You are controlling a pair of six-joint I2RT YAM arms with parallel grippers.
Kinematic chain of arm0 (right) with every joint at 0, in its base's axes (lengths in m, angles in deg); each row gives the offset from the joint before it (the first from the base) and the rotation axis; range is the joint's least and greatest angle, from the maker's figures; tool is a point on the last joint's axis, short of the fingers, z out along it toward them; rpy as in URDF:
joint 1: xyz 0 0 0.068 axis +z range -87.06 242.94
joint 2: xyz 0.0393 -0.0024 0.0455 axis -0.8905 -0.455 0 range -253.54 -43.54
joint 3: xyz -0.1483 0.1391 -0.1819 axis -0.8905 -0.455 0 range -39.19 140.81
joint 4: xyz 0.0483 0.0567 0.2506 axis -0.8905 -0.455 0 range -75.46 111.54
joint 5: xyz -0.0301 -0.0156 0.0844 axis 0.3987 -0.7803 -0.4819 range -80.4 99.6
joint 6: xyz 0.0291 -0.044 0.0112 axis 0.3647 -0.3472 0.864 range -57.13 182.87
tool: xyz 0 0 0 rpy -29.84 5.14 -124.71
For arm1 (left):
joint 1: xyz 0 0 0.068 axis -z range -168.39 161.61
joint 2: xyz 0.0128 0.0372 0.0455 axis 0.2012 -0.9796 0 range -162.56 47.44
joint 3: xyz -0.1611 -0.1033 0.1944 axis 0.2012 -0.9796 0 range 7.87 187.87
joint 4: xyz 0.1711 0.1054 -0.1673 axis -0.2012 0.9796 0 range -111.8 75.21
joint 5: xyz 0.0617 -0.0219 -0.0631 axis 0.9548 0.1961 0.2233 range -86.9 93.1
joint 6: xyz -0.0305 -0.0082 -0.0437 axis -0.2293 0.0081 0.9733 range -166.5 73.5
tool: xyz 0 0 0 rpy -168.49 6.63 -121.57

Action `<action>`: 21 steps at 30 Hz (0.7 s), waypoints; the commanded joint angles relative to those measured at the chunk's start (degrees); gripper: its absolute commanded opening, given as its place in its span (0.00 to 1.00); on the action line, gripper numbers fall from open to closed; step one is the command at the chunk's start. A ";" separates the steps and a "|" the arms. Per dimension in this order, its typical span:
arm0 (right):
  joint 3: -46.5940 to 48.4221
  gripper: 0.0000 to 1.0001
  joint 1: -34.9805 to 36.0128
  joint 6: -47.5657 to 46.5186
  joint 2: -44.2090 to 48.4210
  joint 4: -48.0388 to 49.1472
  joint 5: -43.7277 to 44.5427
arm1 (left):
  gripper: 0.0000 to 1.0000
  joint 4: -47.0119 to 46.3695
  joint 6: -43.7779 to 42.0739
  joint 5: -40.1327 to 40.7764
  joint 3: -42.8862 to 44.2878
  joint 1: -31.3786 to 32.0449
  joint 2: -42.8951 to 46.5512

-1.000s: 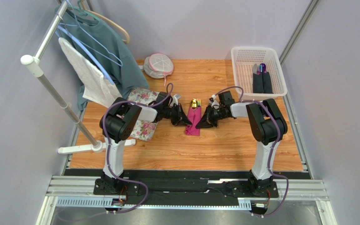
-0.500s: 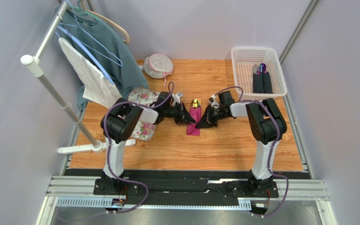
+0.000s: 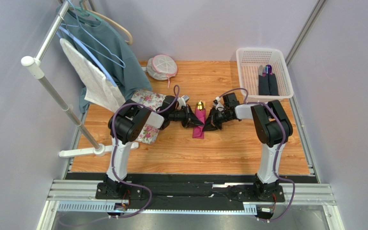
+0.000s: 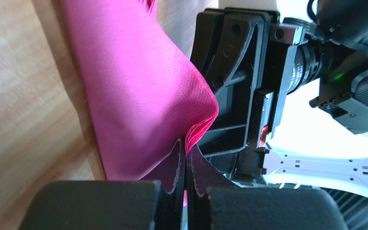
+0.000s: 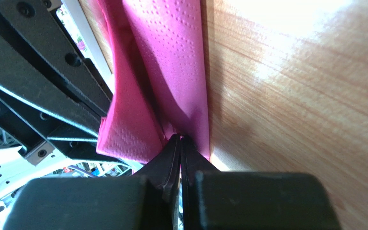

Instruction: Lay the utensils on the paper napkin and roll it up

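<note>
magenta paper napkin (image 3: 199,127) folded narrower; left end effector (image 3: 194,122) moved rightward.

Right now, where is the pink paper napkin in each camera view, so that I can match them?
Top external: paper napkin, a narrow strip at mid-table.
Left wrist: upper left, fold pinched by the left gripper.
Right wrist: top centre, pinched by the right gripper.
Shared landmark: the wooden table under it.

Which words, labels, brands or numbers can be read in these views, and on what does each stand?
None: no readable text shows on the paper napkin, left gripper, right gripper, white basket or floral cloth.
</note>
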 commanded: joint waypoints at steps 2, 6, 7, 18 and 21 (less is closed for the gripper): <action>0.13 0.03 0.78 -1.97 -2.46 -0.82 5.03 | 0.00 -5.03 1.76 0.05 0.54 0.58 -3.25; 0.66 0.05 0.78 -2.58 -1.50 -2.05 4.15 | 0.00 -4.60 1.67 0.49 -0.15 0.40 -4.31; 0.92 0.05 0.78 -2.93 -1.06 -2.40 4.06 | 0.00 -3.90 1.49 0.66 -0.42 0.23 -4.40; 2.33 0.11 0.08 -3.55 6.59 -4.25 1.51 | 0.00 5.94 -4.39 3.12 -0.87 -1.44 -2.90; 2.68 0.11 0.17 -3.46 5.62 -4.69 -0.42 | 0.00 11.74 -7.55 4.70 -0.07 -1.53 -1.94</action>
